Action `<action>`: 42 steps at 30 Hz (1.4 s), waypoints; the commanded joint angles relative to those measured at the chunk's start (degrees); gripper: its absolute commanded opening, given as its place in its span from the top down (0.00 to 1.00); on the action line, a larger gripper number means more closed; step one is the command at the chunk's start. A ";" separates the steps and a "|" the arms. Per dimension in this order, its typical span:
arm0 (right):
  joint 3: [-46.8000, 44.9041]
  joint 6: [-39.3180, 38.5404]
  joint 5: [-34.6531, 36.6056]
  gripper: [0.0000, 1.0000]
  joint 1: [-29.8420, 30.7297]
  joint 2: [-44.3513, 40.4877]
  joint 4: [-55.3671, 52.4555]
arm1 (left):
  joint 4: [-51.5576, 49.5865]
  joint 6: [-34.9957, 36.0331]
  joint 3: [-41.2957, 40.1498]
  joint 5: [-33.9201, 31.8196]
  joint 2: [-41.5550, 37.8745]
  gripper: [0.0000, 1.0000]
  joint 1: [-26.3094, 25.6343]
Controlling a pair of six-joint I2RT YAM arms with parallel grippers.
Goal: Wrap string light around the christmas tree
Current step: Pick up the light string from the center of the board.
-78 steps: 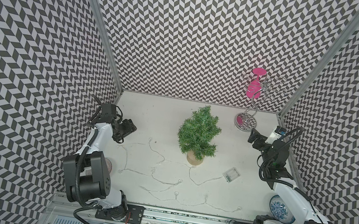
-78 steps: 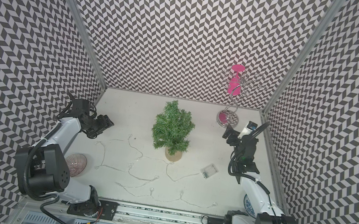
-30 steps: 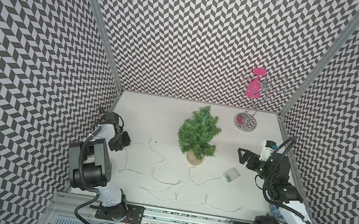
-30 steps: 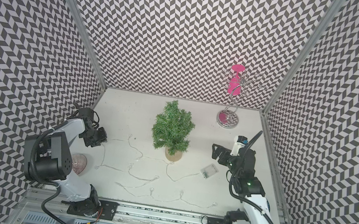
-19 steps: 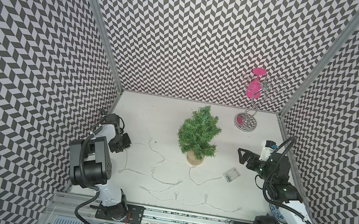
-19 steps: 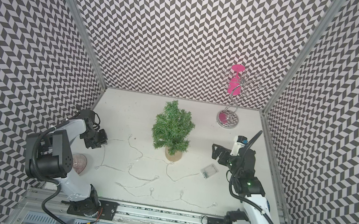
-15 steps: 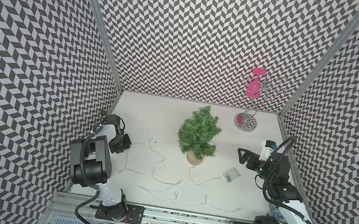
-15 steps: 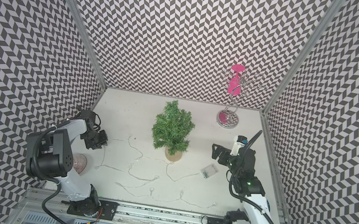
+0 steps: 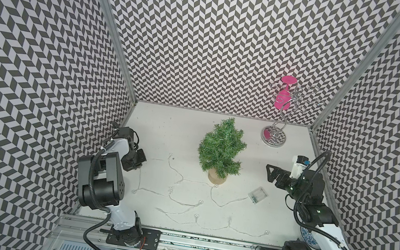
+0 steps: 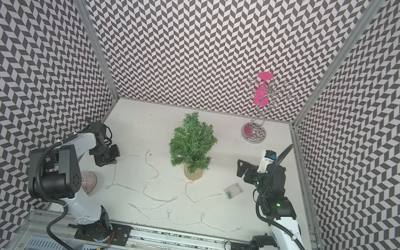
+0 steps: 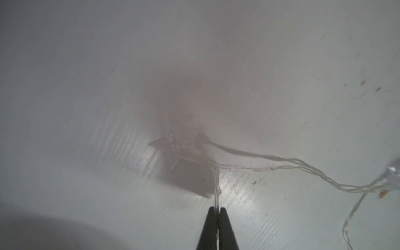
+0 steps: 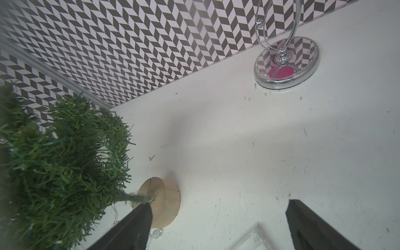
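The string light (image 9: 196, 216) lies loose on the white table (image 9: 165, 131), none of it on the tree. Its nearest run stretches along the front edge in both top views (image 10: 168, 212). Farther in, the wire loops back and forth across the middle of the table. One end reaches the clear battery box (image 9: 258, 194), which lies flat on the right side, just in front of the right gripper (image 9: 270, 173).

A middle stretch leads left to the left gripper (image 9: 140, 159), low over the table near the left wall. In the left wrist view its black fingers are clenched together (image 11: 216, 208) with the thin wire (image 11: 303, 164) pinched between their tips. The strand runs off to a bulb at the picture's edge.

A pinkish ribbed bowl (image 10: 88, 181) sits near the left arm's base, and a blue-and-white dish (image 9: 308, 234) shows partly behind the right arm.

The christmas tree (image 9: 221, 148) stands upright mid-table on its pale wooden base (image 9: 216, 180); a bulb of the wire lies just beside that base. The right gripper hovers well apart from the tree, its jaws spread wide and holding nothing (image 12: 218, 204), pointed toward the base (image 12: 164, 205), with a corner of the battery box below it (image 12: 249, 240).

Farthest back, near the right rear corner, stands a silver wire rack (image 9: 274, 137) with a pink glass (image 9: 283, 100) hanging from it.
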 commanded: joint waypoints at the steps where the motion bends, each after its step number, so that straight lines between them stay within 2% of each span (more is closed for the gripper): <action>1: 2.50 -1.99 -3.01 0.01 0.33 -2.29 2.91 | -2.85 1.34 5.40 1.57 -4.84 1.00 -0.19; 3: 3.08 -3.93 -7.62 0.01 0.48 -3.73 3.53 | -4.71 1.57 9.00 2.95 -6.80 1.00 -0.17; 6: 3.30 -6.14 -10.82 0.02 1.78 -7.40 4.23 | -6.03 0.81 12.03 4.38 -9.37 1.00 -0.27; 10: 2.83 -10.55 -13.88 0.05 4.13 -14.80 5.37 | -4.08 -0.08 9.88 8.52 -13.22 1.00 -0.31; 14: 1.61 -14.54 -20.91 0.10 5.74 -24.26 6.41 | -2.05 -0.31 7.58 12.44 -16.54 1.00 -0.44; 17: -0.15 -14.09 -25.13 0.12 5.75 -31.01 8.71 | -1.25 -0.97 7.61 14.90 -18.43 1.00 -0.57; 20: 1.16 -13.49 -28.74 0.16 5.72 -33.03 6.72 | 0.25 -1.96 7.76 18.70 -19.22 1.00 -0.57; 24: 2.72 -14.20 -31.88 0.17 5.69 -33.16 2.66 | 0.97 -2.11 8.07 21.78 -19.06 1.00 -0.56; 28: 0.42 -10.07 -34.68 0.20 5.75 -31.61 7.52 | 2.37 -2.77 7.46 23.35 -20.61 1.00 -0.57; 30: -0.66 -8.09 -35.36 0.18 5.88 -29.32 12.07 | 3.25 -3.15 7.04 23.28 -21.31 1.00 -0.54; 33: 0.83 -8.06 -32.02 0.17 8.31 -21.55 16.75 | 4.21 -3.82 6.78 23.58 -21.34 1.00 -0.47; 37: 8.22 -10.27 -26.32 0.17 15.02 -10.48 19.44 | 4.61 -4.14 7.83 24.54 -19.90 1.00 -0.40; 42: 17.27 -15.35 -21.35 0.18 23.69 -4.33 16.09 | 4.35 -4.14 10.44 25.60 -17.72 1.00 -0.35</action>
